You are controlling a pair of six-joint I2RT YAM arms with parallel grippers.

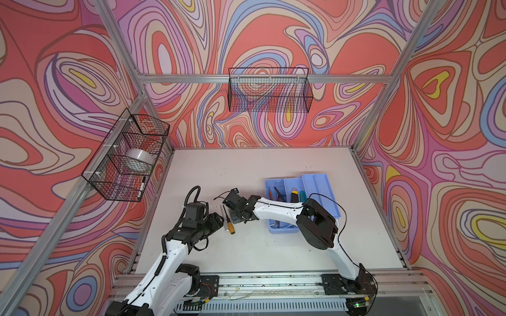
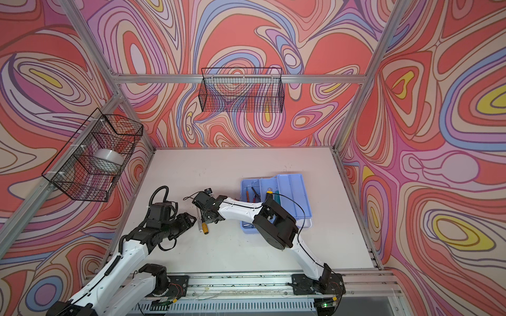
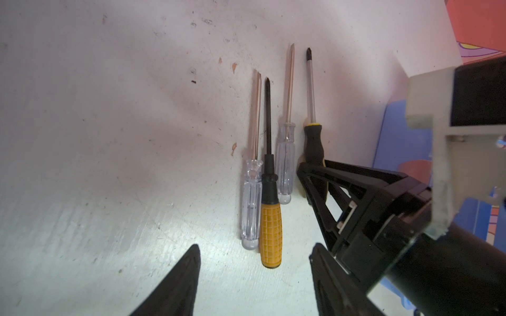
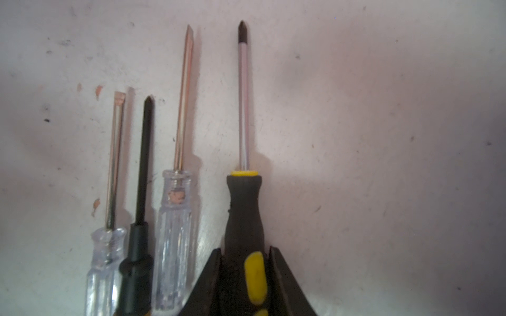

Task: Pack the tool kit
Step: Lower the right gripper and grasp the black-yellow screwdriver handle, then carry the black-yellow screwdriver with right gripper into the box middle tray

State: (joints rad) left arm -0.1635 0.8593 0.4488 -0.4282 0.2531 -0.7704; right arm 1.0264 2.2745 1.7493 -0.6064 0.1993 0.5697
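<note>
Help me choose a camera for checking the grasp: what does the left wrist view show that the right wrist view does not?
Only the left wrist view: the whole yellow-handled screwdriver, the right hand seen from outside, the light blue tray, and the left hand with its jaws apart. Only the right wrist view: the yellow inlay on the black-handled screwdriver face-on, seen from between the right hand's fingers, close on either side. Both: four screwdrivers lying side by side on the white table, tips pointing the same way.

Bare table (image 1: 246,169) beyond close-set screwdrivers (image 3: 271,232)
</note>
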